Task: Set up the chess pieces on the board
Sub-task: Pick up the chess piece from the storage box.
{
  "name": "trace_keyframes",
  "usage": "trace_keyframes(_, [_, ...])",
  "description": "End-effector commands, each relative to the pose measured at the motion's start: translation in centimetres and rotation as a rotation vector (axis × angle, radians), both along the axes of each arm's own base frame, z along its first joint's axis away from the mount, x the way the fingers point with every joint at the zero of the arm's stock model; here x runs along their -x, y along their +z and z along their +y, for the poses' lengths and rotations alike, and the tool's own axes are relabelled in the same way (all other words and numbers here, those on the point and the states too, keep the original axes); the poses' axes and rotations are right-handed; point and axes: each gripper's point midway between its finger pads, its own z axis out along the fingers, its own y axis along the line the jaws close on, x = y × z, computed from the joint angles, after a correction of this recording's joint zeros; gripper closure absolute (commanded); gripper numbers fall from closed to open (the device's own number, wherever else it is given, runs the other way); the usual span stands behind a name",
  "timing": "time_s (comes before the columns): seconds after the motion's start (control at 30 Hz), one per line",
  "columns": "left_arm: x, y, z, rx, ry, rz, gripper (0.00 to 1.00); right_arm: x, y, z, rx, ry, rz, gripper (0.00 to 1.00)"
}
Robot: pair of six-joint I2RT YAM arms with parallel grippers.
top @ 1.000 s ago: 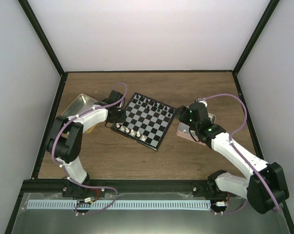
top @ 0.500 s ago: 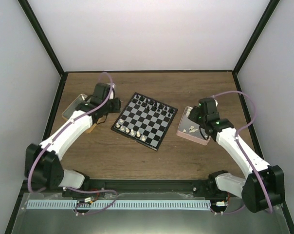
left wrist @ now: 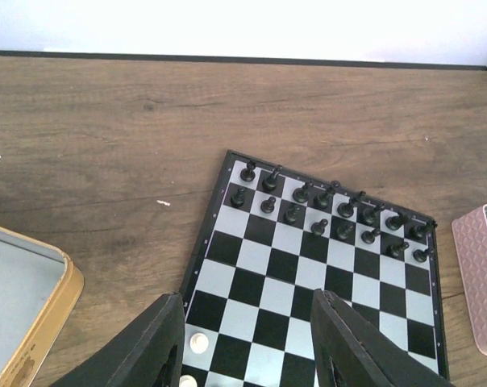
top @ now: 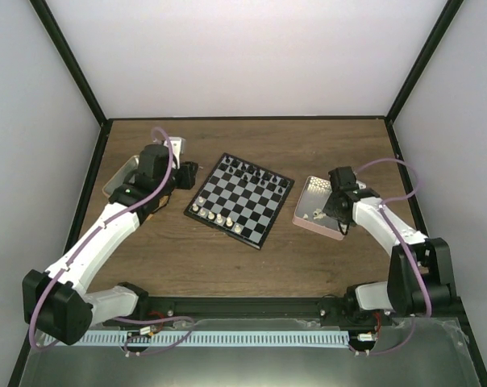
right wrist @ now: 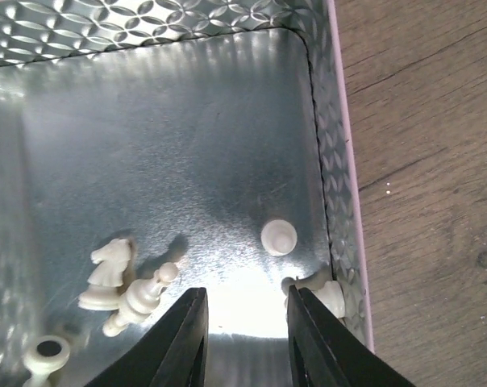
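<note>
Top external view: the board (top: pixel 239 199) sits at centre frame, with black chess pieces (top: pixel 255 171) lining its upper edge and a few cream ones its lower edge. Left wrist view: the left gripper (left wrist: pixel 247 300) is parted and empty over the board's lower-left corner. Right wrist view: the right gripper (right wrist: pixel 245 294) is narrowly parted and grips nothing inside the pink tray (right wrist: pixel 344 161), with loose cream pieces on either side of it.

Board (top: pixel 239 198) flat, skewed — black pieces (left wrist: pixel 324 197) two far rows, cream pieces (top: pixel 219 218) along near edge

No text can be read anywhere; the yellow-sided tin (left wrist: pixel 66 284) carries small dark marks on its wall (too blurred to decipher).
</note>
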Motion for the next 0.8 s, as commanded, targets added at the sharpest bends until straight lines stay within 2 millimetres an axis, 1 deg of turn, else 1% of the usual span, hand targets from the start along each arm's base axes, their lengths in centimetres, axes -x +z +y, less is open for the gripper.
trace_keyframes(0.0, [0.0, 0.4, 0.3, -0.001, 0.003, -0.044, 0.55, -0.4, 0.0, -1.4, 0.061, -0.044, 0.003, 0.71])
trace_keyframes(0.13, [0.1, 0.4, 0.4, 0.01, 0.012, -0.047, 0.54, -0.5, -0.9, -2.0, 0.103, -0.065, 0.03, 0.71])
trace_keyframes(0.27, [0.2, 0.5, 0.3, 0.02, 0.007, -0.047, 0.54, -0.7, -1.6, -2.3, 0.122, -0.067, 0.038, 0.72])
trace_keyframes(0.37, [0.2, 0.4, 0.2, 0.022, 0.003, -0.045, 0.54, -1.4, -1.7, -2.3, 0.13, -0.06, 0.021, 0.77])
trace_keyframes(0.5, [0.2, 0.1, 0.2, 0.02, 0.006, -0.04, 0.54, -2.2, -2.2, -2.2, 0.139, -0.046, 0.007, 0.78])
trace_keyframes(0.67, [0.2, -0.1, 0.3, 0.016, 0.01, -0.038, 0.54, -2.1, -3.0, -2.4, 0.153, -0.054, 0.029, 0.77])
trace_keyframes(0.77, [0.2, -0.3, 0.2, 0.018, 0.005, -0.032, 0.54, -1.8, -3.1, -2.7, 0.166, -0.063, 0.032, 0.71])
